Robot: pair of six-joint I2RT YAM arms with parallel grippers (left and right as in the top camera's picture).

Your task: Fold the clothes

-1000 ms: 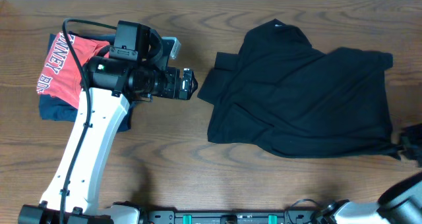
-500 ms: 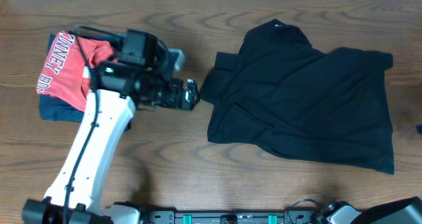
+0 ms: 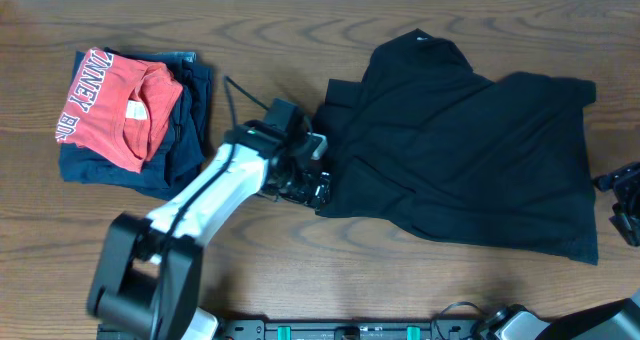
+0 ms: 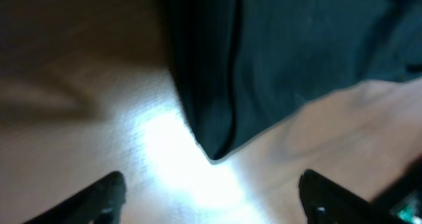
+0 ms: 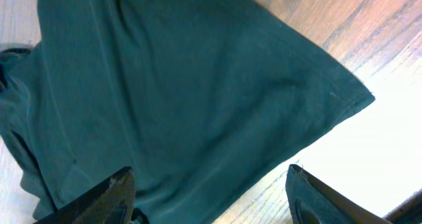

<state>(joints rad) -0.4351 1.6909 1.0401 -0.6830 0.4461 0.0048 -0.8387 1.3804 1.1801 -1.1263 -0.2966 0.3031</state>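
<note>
Two end effectors, fingers apart, both empty. Left end effector (image 3: 318, 187) is at the 8 o'clock corner of black shirt (image 3: 470, 150), still above it (wrist view blurred). Right end effector (image 3: 628, 195) sits just off its 4 o'clock corner. Long axis runs 9-to-3 on worktop (image 3: 300, 270).

You have bare tabletop (image 3: 330, 270) along the near edge, in front of the black shirt (image 3: 470, 150). At far left, the red shirt (image 3: 110, 105) stacked on the navy garment (image 3: 190, 130) is out of the way. The left arm (image 3: 215, 180) lies across the gap between that stack and the black shirt.
</note>
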